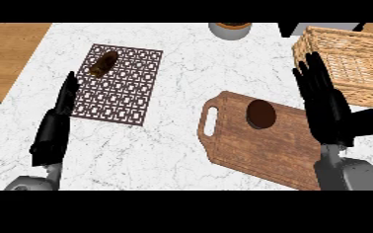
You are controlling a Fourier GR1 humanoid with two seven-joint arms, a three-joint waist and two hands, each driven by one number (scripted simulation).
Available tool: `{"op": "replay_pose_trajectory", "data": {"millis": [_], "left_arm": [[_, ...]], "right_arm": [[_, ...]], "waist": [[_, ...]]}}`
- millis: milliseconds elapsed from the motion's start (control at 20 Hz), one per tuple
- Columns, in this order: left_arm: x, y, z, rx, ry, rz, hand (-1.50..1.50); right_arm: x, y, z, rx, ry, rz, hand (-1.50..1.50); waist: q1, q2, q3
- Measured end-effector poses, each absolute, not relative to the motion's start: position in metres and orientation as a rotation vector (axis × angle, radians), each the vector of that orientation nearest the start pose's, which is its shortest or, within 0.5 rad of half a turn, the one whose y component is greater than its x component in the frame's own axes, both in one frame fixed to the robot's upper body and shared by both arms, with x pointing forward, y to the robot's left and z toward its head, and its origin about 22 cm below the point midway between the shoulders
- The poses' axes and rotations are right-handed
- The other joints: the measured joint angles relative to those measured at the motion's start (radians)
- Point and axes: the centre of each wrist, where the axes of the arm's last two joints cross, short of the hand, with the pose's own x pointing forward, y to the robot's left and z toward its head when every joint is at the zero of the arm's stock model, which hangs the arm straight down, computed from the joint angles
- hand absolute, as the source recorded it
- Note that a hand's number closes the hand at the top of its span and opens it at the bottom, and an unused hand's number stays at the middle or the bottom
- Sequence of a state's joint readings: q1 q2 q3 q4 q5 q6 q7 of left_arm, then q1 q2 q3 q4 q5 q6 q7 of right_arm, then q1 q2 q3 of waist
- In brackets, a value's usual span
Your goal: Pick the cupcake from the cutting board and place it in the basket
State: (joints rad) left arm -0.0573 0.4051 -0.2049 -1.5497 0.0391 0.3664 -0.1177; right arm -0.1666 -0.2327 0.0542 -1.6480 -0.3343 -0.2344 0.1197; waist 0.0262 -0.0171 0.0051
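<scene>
**Still before the grasp: cupcake waiting on the board**

Now at the opening step, with nothing lifted. One cupcake (261, 114), dark and round from above, sits on the single cutting board (247, 148) toward the table's (182, 69) near right corner, closer to the board's far end than its middle. Right hand (324, 106) hovers over the board's right side, just beside the cupcake, fingers straight and released, holding nothing. One wicker basket (342, 64) stands at the far right edge, just beyond the board.

Next move, by judgement: swing the right hand left and down over the cupcake, close the fingers round it, lift, then carry it to the basket's open top.

Left hand (55, 126) rests near the left edge, fingers straight, also empty. Counted besides: one patterned mat (120, 86), one brown pastry-like item (104, 63) on its far corner, one grey container (230, 30) at the far edge, cut off by the view.
</scene>
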Motion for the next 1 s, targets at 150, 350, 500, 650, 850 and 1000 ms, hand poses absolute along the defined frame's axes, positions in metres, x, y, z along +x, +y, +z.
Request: {"op": "replay_pose_trajectory", "data": {"millis": [150, 350, 500, 650, 850, 1000], "left_arm": [[0.254, 0.279, 0.025, 0.39, -1.685, -0.176, 0.0], [0.261, 0.284, 0.027, 0.318, -1.584, -0.14, 0.0], [0.264, 0.281, 0.025, 0.249, -1.52, -0.131, 0.0], [0.271, 0.289, 0.029, 0.216, -1.467, -0.112, 0.0], [0.283, 0.301, 0.033, 0.2, -1.419, -0.097, 0.0], [0.286, 0.302, 0.035, 0.195, -1.399, -0.087, 0.0]], "right_arm": [[0.294, -0.261, 0.08, 0.114, -1.73, -0.112, 1.5], [0.316, -0.28, 0.117, 0.194, -1.936, 0.094, 1.5], [0.317, -0.267, 0.129, 0.198, -2.031, 0.451, -1.5], [0.316, -0.235, 0.113, 0.179, -2.104, 0.647, -1.5], [0.316, -0.181, 0.097, 0.105, -2.161, 0.724, -1.5], [0.318, -0.159, 0.114, 0.042, -2.101, 0.765, -1.5]], "waist": [[-0.006, 0.013, -0.001], [0.01, 0.03, -0.002], [0.022, 0.037, -0.003], [0.018, 0.034, -0.004], [-0.002, 0.026, -0.005], [-0.014, 0.02, -0.006]]}}
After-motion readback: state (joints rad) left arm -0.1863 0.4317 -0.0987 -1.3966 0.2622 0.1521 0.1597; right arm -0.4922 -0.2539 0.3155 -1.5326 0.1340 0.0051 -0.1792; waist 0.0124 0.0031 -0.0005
